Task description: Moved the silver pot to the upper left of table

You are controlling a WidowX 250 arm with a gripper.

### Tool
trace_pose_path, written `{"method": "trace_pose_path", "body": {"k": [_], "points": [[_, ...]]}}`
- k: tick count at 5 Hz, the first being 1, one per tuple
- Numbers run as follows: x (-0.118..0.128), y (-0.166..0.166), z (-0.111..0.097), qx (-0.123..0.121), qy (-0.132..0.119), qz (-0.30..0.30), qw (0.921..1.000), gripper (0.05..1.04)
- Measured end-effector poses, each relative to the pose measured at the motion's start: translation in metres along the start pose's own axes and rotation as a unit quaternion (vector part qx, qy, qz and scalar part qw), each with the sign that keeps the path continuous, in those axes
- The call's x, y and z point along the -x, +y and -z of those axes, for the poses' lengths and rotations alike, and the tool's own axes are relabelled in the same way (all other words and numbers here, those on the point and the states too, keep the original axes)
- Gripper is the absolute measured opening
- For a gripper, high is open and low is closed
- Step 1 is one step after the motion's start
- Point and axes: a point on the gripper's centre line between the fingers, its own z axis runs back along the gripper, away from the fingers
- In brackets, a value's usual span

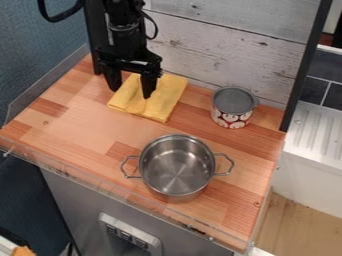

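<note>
The gripper [131,93] hangs over the upper left of the wooden table [73,127], its two fingers spread apart with nothing between them. The silver pot [176,167] stands upright on the table in the lower middle, empty, with a wire handle on its left and right sides. It is below and to the right of the gripper, well apart from it.
A folded yellow cloth [155,98] lies beneath the gripper. A patterned can [232,107] stands at the upper right, near the whitewashed board wall [227,47]. A low clear rail [100,184] runs along the table's front edge.
</note>
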Motion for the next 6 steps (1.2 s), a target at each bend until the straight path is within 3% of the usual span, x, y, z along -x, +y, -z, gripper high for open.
{"method": "trace_pose_path", "body": {"k": [1, 2, 3, 4, 6], "points": [[0.005, -0.001, 0.012, 0.003, 0.017, 0.000, 0.9999, 1.000], [0.030, -0.031, 0.021, 0.024, 0.040, 0.046, 0.9979, 1.000], [0.046, -0.061, 0.003, 0.023, 0.023, 0.109, 0.9935, 1.000], [0.057, -0.074, -0.001, 0.026, 0.022, 0.138, 0.9898, 1.000], [0.076, -0.085, 0.021, 0.013, 0.056, 0.161, 0.9853, 0.963]]}}
